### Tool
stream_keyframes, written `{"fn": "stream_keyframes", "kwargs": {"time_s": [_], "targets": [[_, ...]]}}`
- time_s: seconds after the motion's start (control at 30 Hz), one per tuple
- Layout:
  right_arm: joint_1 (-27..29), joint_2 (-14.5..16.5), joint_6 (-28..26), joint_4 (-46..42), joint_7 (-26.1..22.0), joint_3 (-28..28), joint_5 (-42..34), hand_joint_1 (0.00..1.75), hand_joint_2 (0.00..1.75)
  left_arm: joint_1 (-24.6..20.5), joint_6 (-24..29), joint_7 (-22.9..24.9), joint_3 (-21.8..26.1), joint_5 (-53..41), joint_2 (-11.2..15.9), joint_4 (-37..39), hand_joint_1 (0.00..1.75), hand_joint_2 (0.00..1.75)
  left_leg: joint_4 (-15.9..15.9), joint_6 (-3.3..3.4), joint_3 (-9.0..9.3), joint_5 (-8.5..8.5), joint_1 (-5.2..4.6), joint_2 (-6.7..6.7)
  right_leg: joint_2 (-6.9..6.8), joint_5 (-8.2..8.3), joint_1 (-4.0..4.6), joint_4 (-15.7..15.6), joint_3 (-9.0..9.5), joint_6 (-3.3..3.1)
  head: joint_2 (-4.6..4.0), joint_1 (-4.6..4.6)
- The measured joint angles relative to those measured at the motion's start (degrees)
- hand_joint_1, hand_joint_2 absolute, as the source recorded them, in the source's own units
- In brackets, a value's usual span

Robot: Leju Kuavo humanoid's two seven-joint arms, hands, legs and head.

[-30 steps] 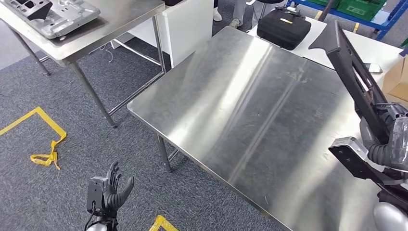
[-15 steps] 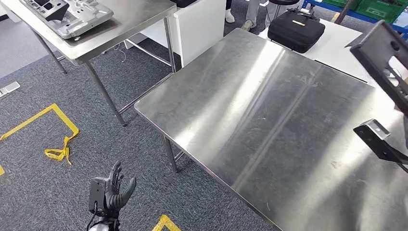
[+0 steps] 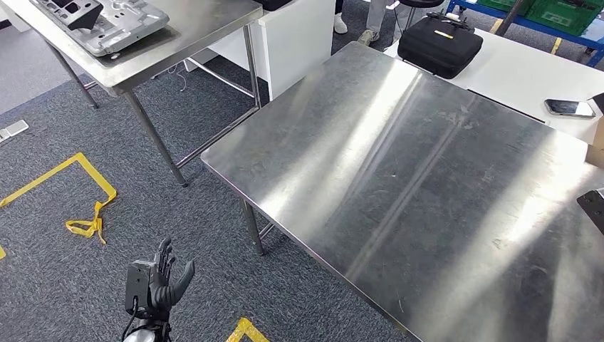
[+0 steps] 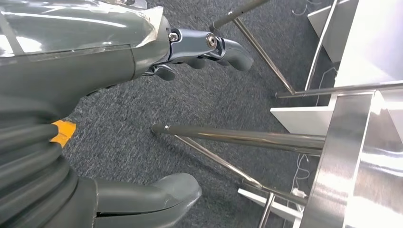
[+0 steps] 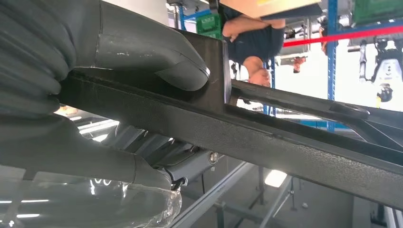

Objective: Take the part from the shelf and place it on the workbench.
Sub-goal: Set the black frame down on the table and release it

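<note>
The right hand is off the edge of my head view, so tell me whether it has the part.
Observer: Yes. In the right wrist view the right hand grips the black metal part, with its thumb pressed against it.
Operator: Report what's beyond it.
Observer: A person in a dark shirt is past the part, by blue shelving.
Operator: Now the left hand, close up.
Observer: The left wrist view shows the left hand holding nothing, fingers apart, over the carpet beside a table leg.
</note>
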Motion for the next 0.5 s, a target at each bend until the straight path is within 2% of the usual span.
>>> {"fn": "stream_keyframes", "kwargs": {"time_s": [0.13,0.27,0.5], "targets": [[0.5,0.6,0.3,3.2,-1.1,-0.3,-0.3,1.75,1.75,0.0,0.2,-0.4,0.4,-0.6,0.0,0.0,0.00,1.75,0.0,0.01,-0.01,0.00,-0.12,0.00,0.00,0.00,0.00,0.0,0.07,0.00,0.00,0.02],[0.4,2.7,0.1,7.8,-3.1,1.1,2.3,1.75,1.75,-0.1,0.7,-0.8,0.6,-2.3,0.0,0.0,0.00,1.75,0.0,0.03,-0.01,-0.01,-0.23,0.03,0.00,0.01,-0.03,-0.1,0.09,0.01,0.00,0.02],[-3.7,9.5,3.0,13.4,-5.3,11.0,11.1,1.75,1.75,-0.7,2.0,-2.1,0.4,-4.7,-0.3,-0.2,0.00,1.75,0.0,0.03,0.11,0.02,-0.24,0.21,0.13,0.03,-0.03,0.0,0.12,0.01,0.00,0.00]]}}
